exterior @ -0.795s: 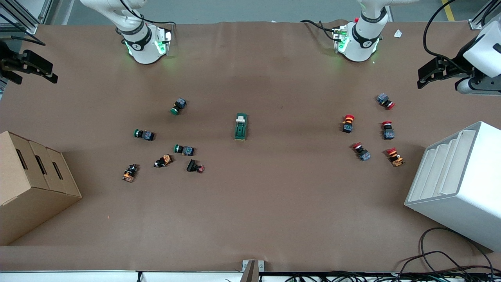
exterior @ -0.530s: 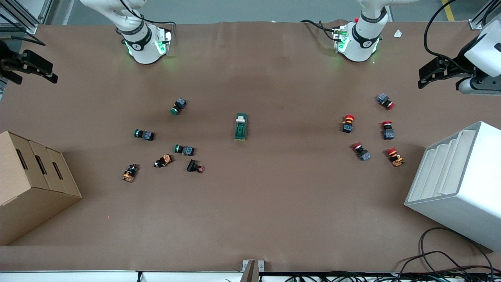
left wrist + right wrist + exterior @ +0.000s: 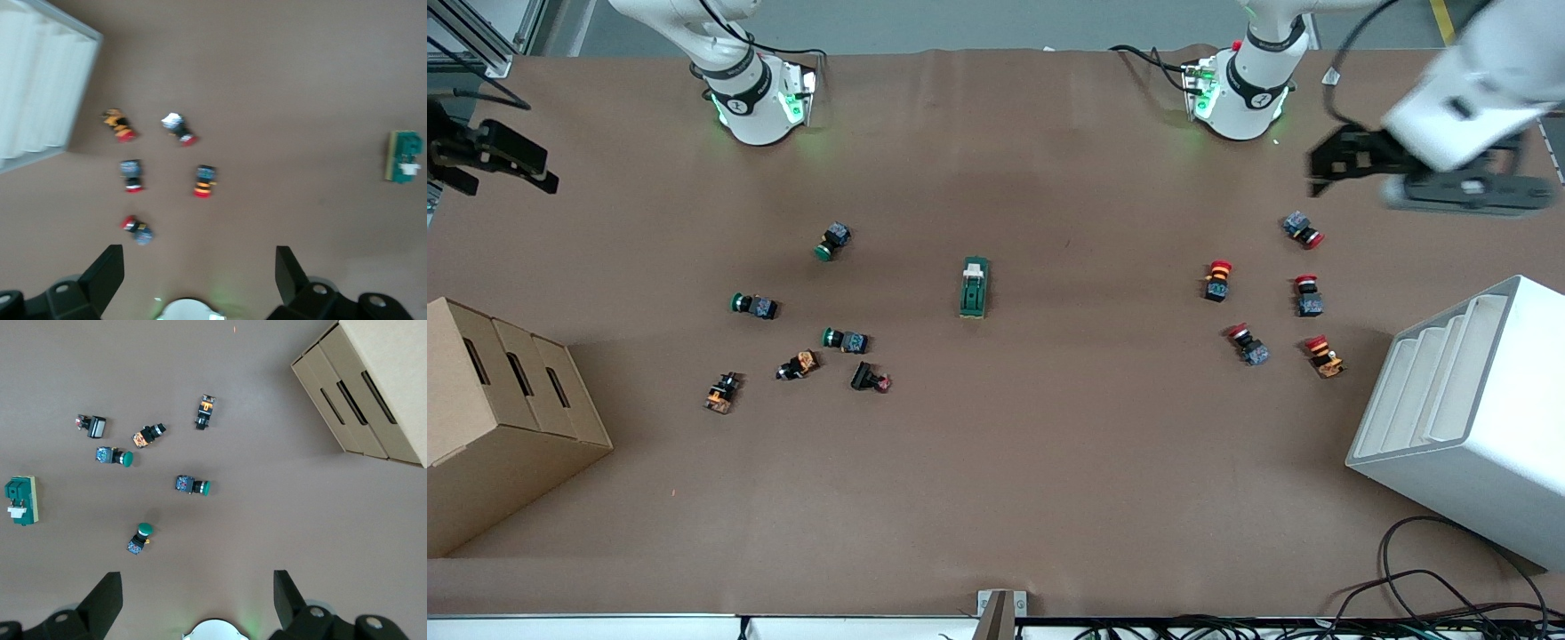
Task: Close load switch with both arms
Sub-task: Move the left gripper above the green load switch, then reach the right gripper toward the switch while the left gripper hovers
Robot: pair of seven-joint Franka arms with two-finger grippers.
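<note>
The load switch (image 3: pixel 975 287), a dark green block with a cream lever piece, lies alone at mid-bench on the brown bench (image 3: pixel 1049 462), well apart from both tools. Toward the right arm's end lie the green push buttons (image 3: pixel 833 241) and orange push buttons (image 3: pixel 798 365); toward the left arm's end, the red push buttons (image 3: pixel 1217 280). The left tool (image 3: pixel 1325 164) is up in the air over the bench near the red buttons, its fingers (image 3: pixel 107 273) spread wide and empty. The right tool (image 3: pixel 538 173) waits over its end of the bench, clear of the cardboard box (image 3: pixel 503 418), likewise released. A white tiered rack (image 3: pixel 1467 413) stands at the left arm's end.
</note>
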